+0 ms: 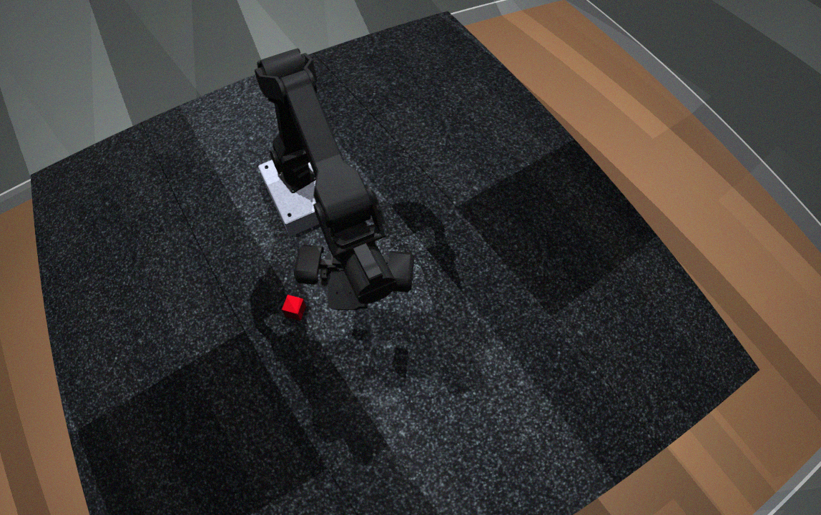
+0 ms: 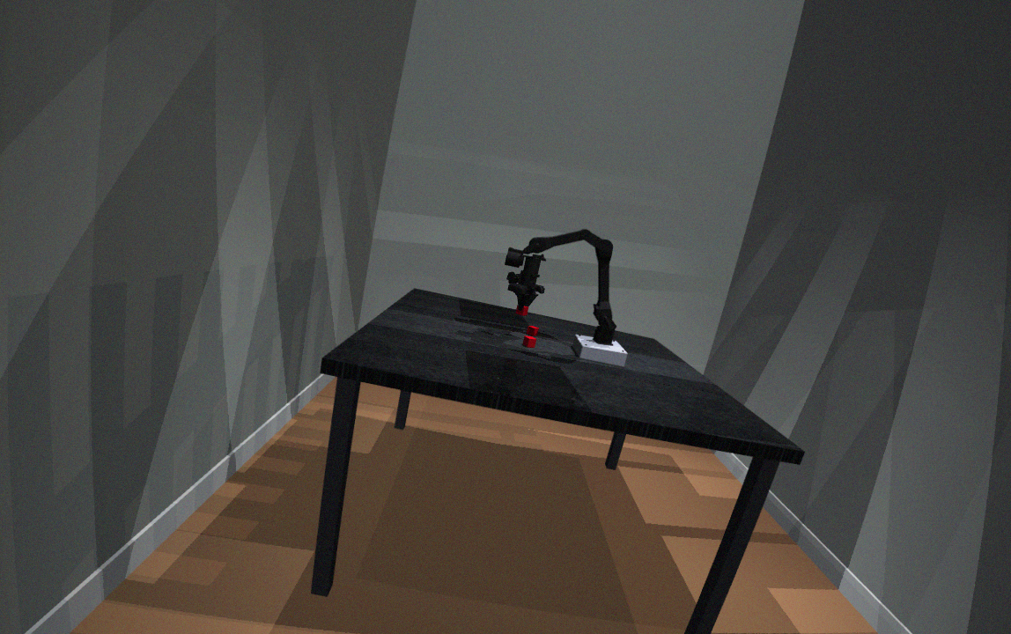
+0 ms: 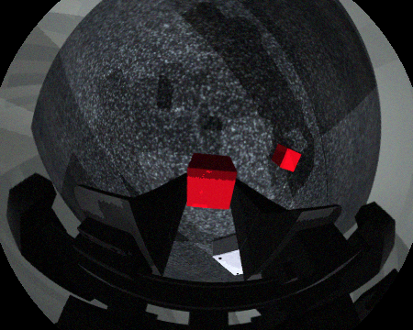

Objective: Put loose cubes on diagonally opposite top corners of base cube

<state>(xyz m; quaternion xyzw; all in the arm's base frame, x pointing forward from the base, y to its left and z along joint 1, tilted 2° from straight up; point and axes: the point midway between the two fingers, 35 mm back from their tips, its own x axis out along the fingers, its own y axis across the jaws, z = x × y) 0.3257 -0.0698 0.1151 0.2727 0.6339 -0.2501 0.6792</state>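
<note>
My gripper (image 2: 522, 306) (image 3: 209, 180) is shut on a red cube (image 2: 522, 311) (image 3: 209, 192). The held cube hangs above the table, between the fingertips. A second red cube (image 1: 293, 307) (image 2: 529, 342) (image 3: 287, 158) stands on the table, to the right of the held cube in the wrist view. A third red cube (image 2: 533, 330) shows just in front of it in the exterior view. The third cube is hidden in the top view and in the wrist view. All three look alike, so I cannot tell by looks which is the fixed base cube.
The white mounting block (image 1: 287, 198) (image 2: 601, 350) (image 3: 229, 263) of the arm stands on the black table (image 1: 528, 397) (image 2: 651, 406). The arm reaches out from it over the table and blocks part of the view in the top view. Dark shadows lie across the table top.
</note>
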